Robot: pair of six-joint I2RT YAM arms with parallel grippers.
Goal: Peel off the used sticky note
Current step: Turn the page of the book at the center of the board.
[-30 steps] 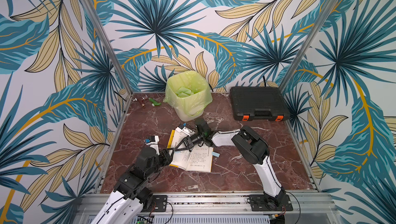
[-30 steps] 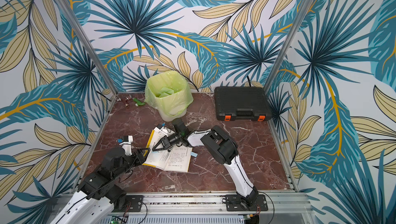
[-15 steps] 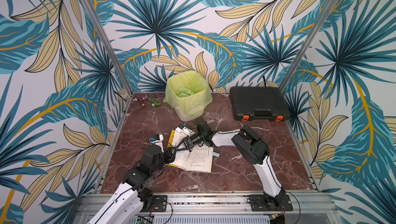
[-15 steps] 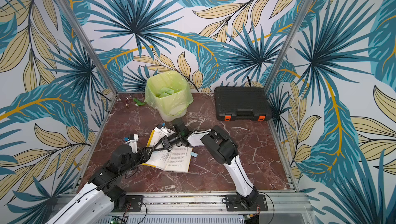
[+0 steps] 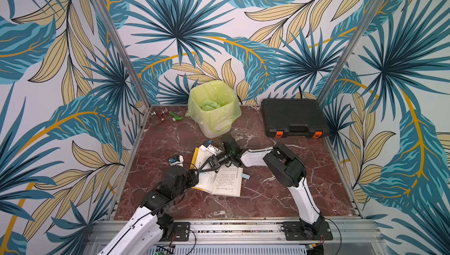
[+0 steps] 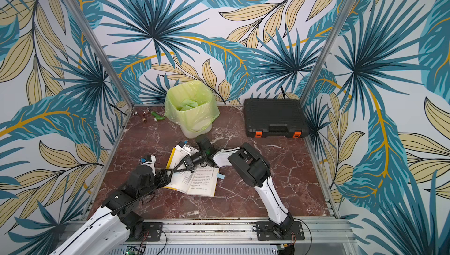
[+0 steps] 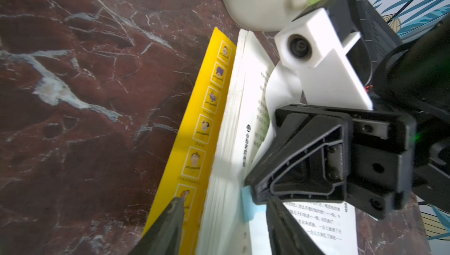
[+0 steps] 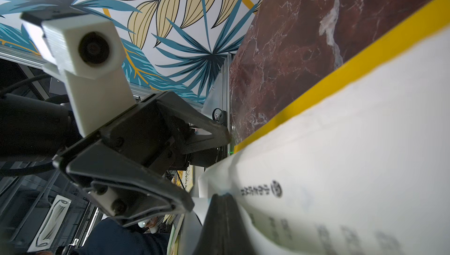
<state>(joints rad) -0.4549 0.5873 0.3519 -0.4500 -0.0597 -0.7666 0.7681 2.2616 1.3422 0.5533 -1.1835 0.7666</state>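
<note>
Just before left end effector (image 7: 225, 201): note (image 7: 248, 205)

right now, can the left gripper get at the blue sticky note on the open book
Probably yes: in the left wrist view the blue sticky note sits between the fingers of the open left gripper. The shut right gripper rests on the book right beside it, so room is tight.

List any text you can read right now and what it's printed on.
"小布老虎丛书" (as best it reads): page header of the open book.
Body text on the book's pages: Chinese print, too blurred to quote.
Captions under the portraits on the yellow cover flap: too small.
Black case and bin: no readable text.
</note>
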